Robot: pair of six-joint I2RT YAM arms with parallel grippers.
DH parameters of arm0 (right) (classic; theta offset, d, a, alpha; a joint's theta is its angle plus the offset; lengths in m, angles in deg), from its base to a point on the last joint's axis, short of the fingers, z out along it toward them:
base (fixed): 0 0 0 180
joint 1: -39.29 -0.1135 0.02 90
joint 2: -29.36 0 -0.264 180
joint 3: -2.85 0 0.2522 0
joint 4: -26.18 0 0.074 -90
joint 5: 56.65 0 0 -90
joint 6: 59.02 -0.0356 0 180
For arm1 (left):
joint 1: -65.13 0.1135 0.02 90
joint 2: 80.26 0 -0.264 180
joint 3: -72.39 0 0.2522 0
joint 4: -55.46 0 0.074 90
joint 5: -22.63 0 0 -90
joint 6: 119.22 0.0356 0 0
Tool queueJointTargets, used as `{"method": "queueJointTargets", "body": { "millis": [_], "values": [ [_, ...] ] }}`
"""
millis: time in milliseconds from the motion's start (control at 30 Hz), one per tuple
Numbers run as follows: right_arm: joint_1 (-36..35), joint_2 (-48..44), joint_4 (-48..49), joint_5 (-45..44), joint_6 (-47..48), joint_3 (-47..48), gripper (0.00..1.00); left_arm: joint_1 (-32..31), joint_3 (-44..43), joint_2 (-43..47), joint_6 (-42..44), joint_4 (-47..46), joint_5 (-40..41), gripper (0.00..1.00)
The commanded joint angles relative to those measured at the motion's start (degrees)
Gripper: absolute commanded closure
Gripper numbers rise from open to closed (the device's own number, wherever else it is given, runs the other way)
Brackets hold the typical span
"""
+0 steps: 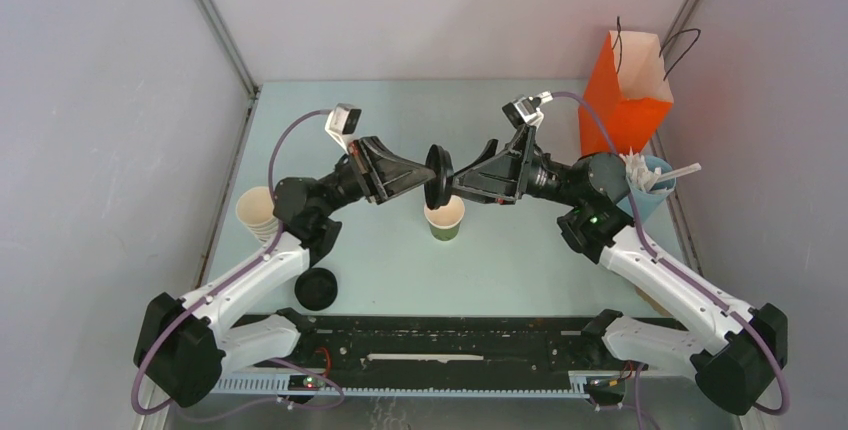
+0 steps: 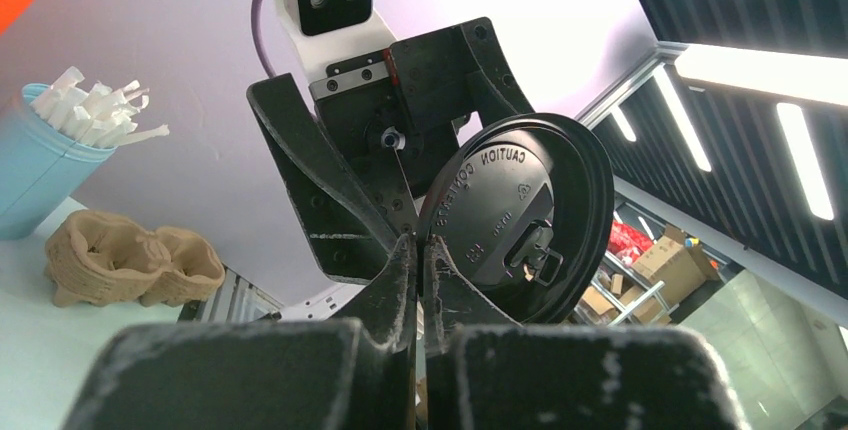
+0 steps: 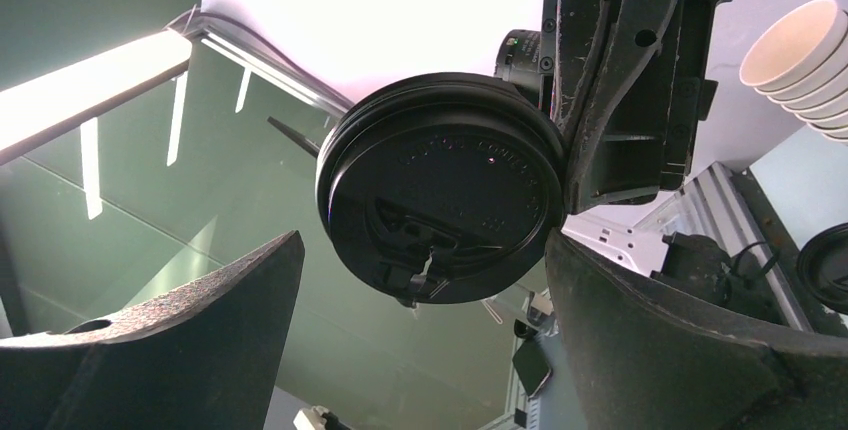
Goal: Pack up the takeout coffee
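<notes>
Left gripper on lid; cardboard carrier beyond

Glossy black plastic lid; matt olive paper cup; smooth orange paper bag.

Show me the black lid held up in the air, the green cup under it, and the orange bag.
black lid [image 1: 437,176]: top view, on its upturned edge.
green cup [image 1: 445,230]: top view, on its outer wall.
orange bag [image 1: 622,110]: top view, on its front face.
</notes>
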Motion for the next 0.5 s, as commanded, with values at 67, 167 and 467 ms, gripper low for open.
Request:
{"method": "queueJointTargets", "body": {
  "millis": [67,167,467],
  "values": [
    [-1.6,1.1,3.1,-0.3,-1.3,0.1,0.0,-0.4,1.0,0.3,-0.2,-1.4,-0.5,1.0],
    [-2.0,1.2,2.1,-0.6,-0.6,0.2,0.0,-0.4,1.0,0.3,-0.9,-2.4,-0.4,1.0],
    [-2.7,2.2,2.0,-1.9,-0.5,0.2,0.0,-0.4,1.7,0.7,-0.8,-2.5,-0.2,1.0]
  ]
}}
